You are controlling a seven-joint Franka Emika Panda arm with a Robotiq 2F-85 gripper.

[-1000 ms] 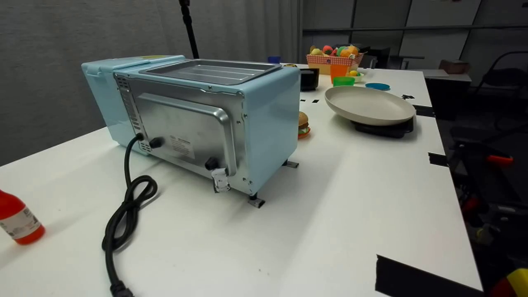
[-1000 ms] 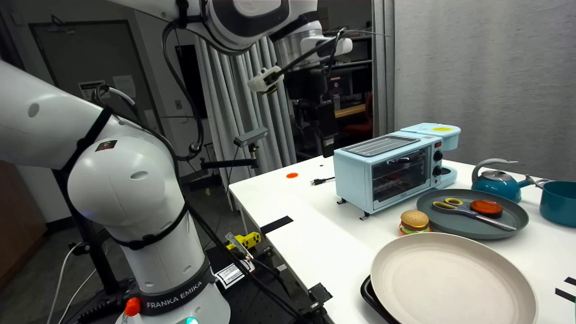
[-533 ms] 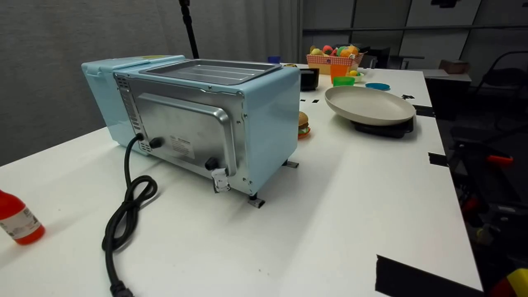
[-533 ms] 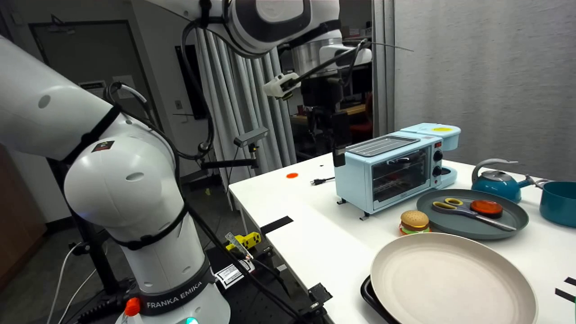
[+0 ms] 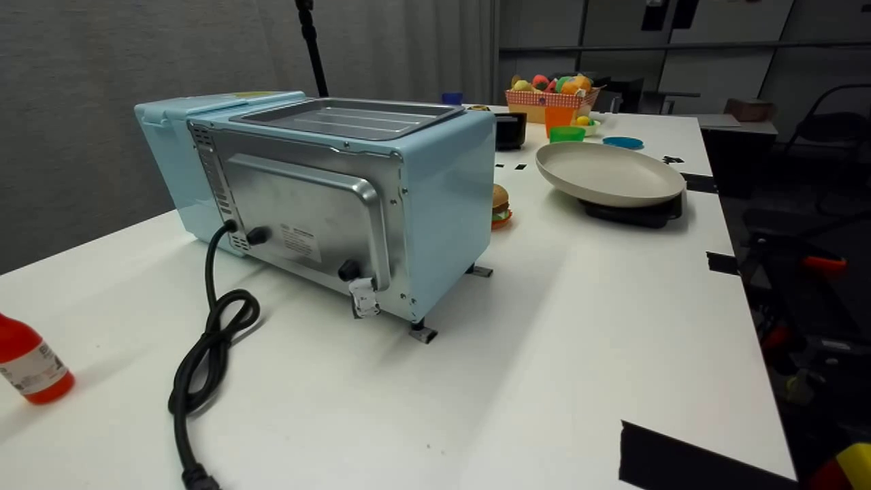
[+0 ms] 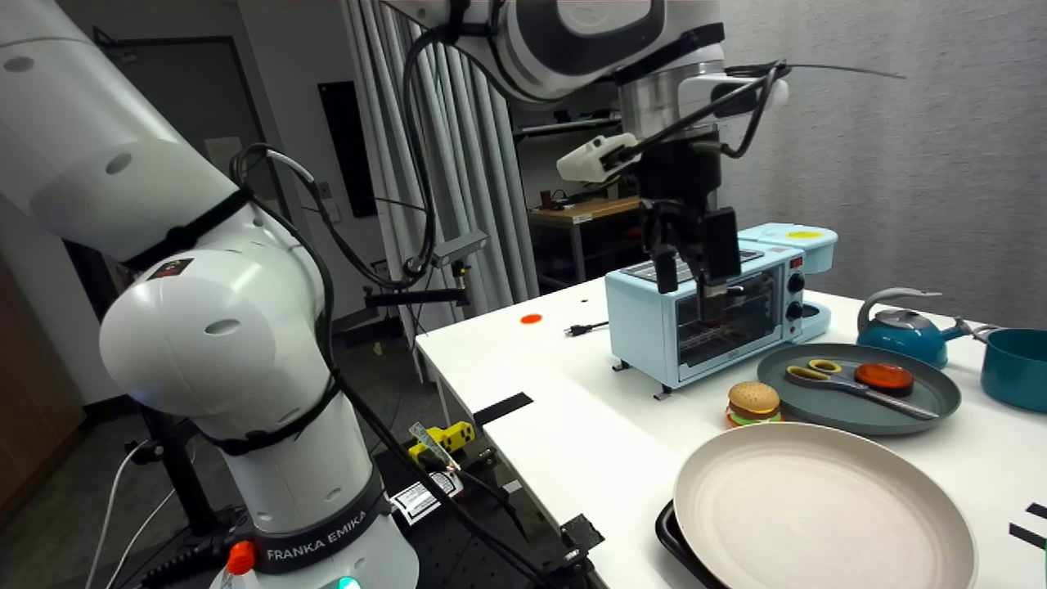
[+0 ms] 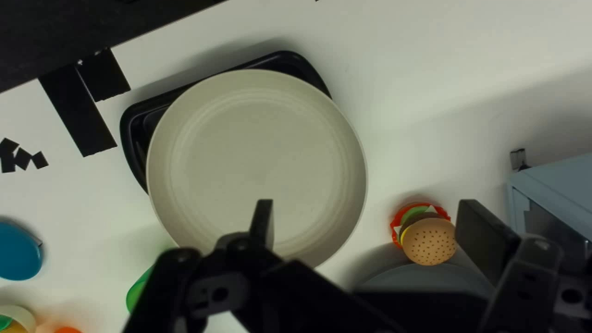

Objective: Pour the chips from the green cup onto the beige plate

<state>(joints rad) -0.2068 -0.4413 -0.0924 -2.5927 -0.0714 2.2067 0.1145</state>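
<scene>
The beige plate (image 5: 612, 173) rests tilted on a black tray (image 5: 633, 212). The plate is bare in both exterior views (image 6: 822, 507) and in the wrist view (image 7: 259, 162). The green cup (image 5: 567, 134) stands on the table behind the plate. In the wrist view the green cup (image 7: 138, 293) is partly covered by a finger. The chips are out of view. My gripper (image 7: 370, 224) is open and empty, high above the table. In an exterior view the gripper (image 6: 691, 290) hangs in front of the toaster oven. Its fingertips (image 5: 669, 13) show at the top edge of an exterior view.
The light blue toaster oven (image 6: 728, 311) stands near a toy burger (image 6: 753, 403). A grey plate (image 6: 789, 360) holds scissors (image 6: 863, 391) and a red disc. A teal kettle (image 6: 908, 337) and pot (image 6: 1018, 368) stand behind. An orange cup (image 5: 559, 119) stands by the green cup.
My arm has swung right and toward the plate side in an exterior view, with the gripper now lower in front of the toaster oven. The table objects have not moved.
</scene>
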